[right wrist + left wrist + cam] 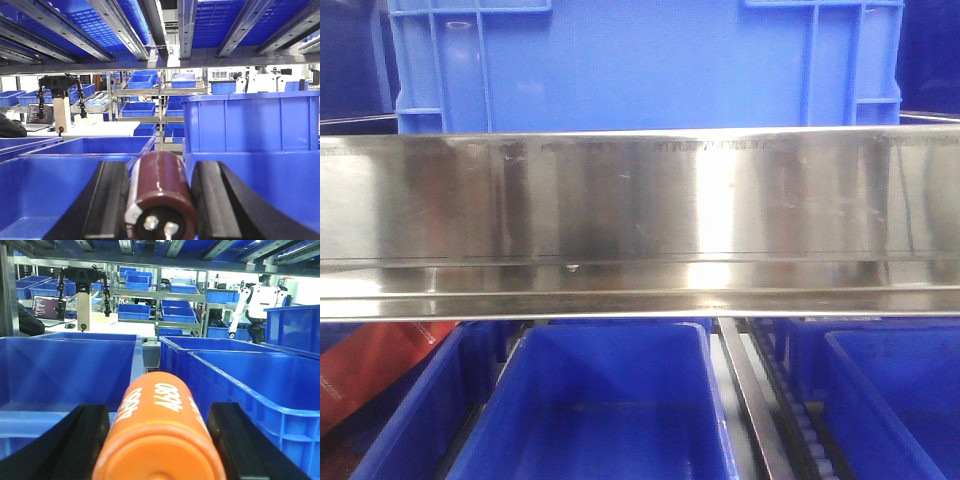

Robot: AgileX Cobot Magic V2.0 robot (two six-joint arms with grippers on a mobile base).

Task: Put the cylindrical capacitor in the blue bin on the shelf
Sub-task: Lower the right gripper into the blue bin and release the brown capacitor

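Maroon cylindrical capacitor, clamped in the right pincer at bottom centre, sits near the blue bin at lower left; advise clearing its rim before release, the left pincer meanwhile gripping an orange cylinder.

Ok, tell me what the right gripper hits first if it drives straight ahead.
Probably nothing soon: the right gripper, shut on the brown capacitor, points at the gap between the low blue bin and the tall blue bin, though depth is unclear.
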